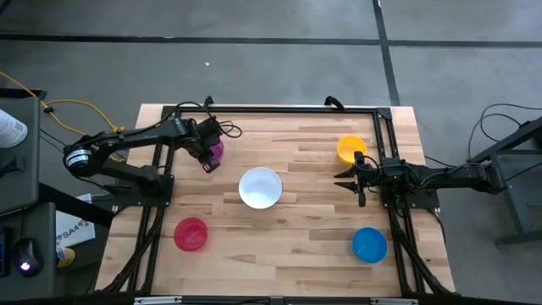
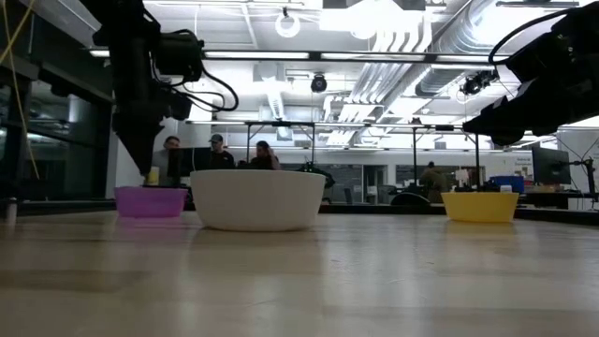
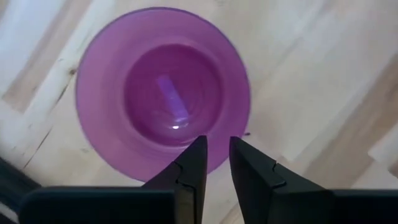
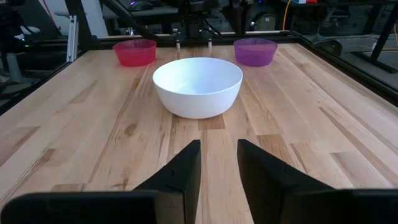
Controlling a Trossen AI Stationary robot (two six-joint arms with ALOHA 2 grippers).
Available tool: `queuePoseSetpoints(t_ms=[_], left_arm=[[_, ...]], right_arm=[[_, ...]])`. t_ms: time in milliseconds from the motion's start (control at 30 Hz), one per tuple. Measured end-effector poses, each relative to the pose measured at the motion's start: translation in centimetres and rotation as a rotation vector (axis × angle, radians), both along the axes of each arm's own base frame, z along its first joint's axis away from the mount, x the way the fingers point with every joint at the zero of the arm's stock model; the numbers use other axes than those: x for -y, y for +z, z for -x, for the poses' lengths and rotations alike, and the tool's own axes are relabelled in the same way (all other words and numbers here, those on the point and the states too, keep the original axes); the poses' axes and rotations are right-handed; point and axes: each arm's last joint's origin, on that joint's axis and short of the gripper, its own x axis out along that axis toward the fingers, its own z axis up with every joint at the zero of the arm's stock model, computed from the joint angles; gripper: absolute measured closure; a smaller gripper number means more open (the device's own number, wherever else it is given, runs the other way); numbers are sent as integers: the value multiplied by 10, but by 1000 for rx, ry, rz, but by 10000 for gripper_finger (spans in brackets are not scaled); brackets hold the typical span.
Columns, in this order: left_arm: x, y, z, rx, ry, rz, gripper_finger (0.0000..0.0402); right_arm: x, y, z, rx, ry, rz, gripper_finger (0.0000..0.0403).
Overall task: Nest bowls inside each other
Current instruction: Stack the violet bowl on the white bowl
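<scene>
**Left arm lines up over the purple bowl**

The tabletop carries five bowls, all still separate and well apart, so no nesting is done yet. The white bowl, the largest, stands near the middle. The yellow bowl is at the far right, the blue bowl at the near right, the red-pink bowl at the near left. The purple bowl is at the far left, upright and empty.

The left end effector hovers directly above the purple bowl, its fingers parted by a narrow gap and holding nothing. Their tips are over the bowl's rim. The right end effector waits at the right side near the yellow bowl, also slightly parted and empty, pointing toward the white bowl.

The step in hand seems to be grasping the purple bowl. To do it well, I think the arm should descend straight so one finger goes inside the wall and one outside, then close on the rim gently. The thin plastic may slide or tip if it is pushed sideways.
</scene>
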Motion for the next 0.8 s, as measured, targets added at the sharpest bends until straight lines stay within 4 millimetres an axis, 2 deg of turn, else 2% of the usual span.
queuePoseSetpoints(t_ms=[800], left_arm=[[9, -7, -8, -84, -397, -7, 334]], right_arm=[[0, 0, 0, 0, 10, -2, 305]])
